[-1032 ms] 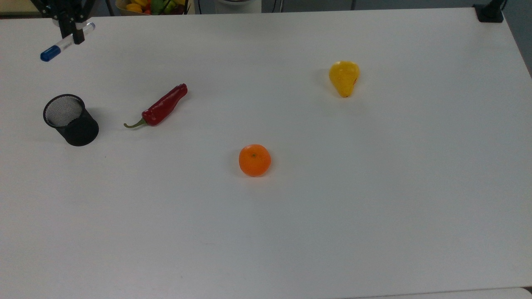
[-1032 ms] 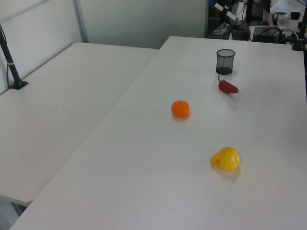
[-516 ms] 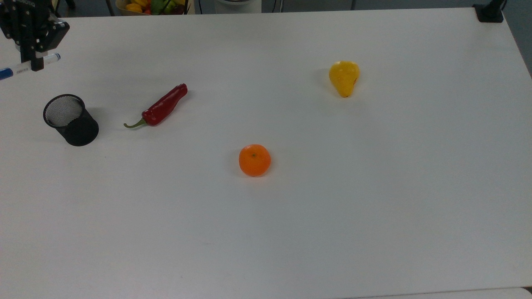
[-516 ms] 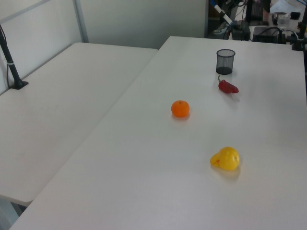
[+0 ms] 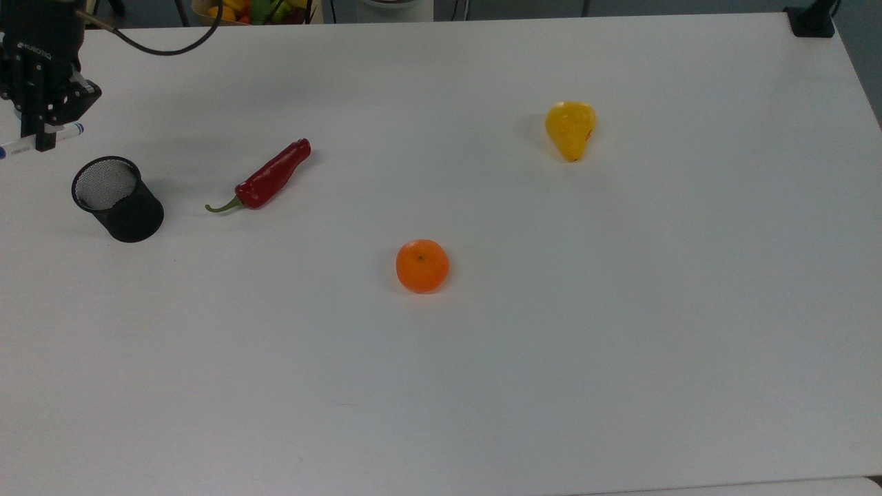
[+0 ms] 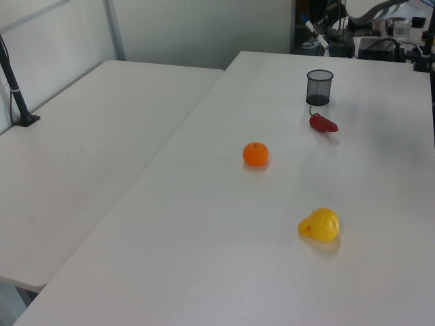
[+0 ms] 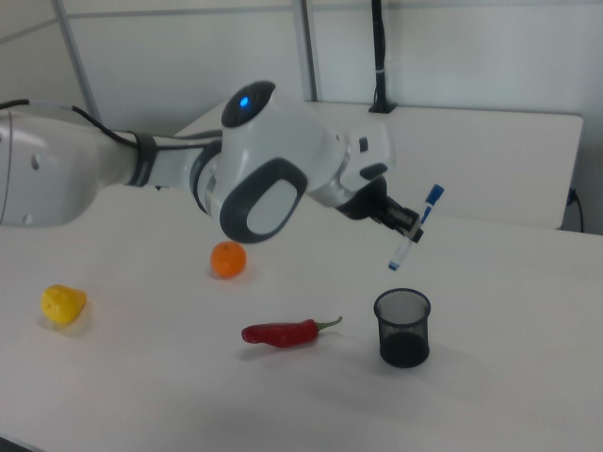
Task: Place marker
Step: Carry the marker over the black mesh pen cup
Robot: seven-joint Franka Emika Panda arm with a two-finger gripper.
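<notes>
My gripper (image 5: 41,134) is shut on the marker (image 5: 65,130), a slim white pen with blue ends, at the top view's far left edge. In the right view the marker (image 7: 415,229) hangs tilted in the gripper (image 7: 409,223), blue cap up, a little above the black mesh cup (image 7: 402,327). The marker (image 6: 315,31) also appears at the far end of the table in the left view, above and behind the mesh cup (image 6: 319,87). In the top view the cup (image 5: 117,198) stands just below the gripper.
A red chilli (image 5: 265,178) lies to the right of the cup in the top view. An orange (image 5: 422,265) sits mid-table and a yellow pear (image 5: 570,129) farther right. A fruit bowl (image 5: 251,10) stands past the table's far edge. A black post base (image 5: 812,21) occupies the far right corner.
The gripper with the marker has moved left and then down the top view, closer to the mesh cup. The marker has tilted more upright. Nothing else moved.
</notes>
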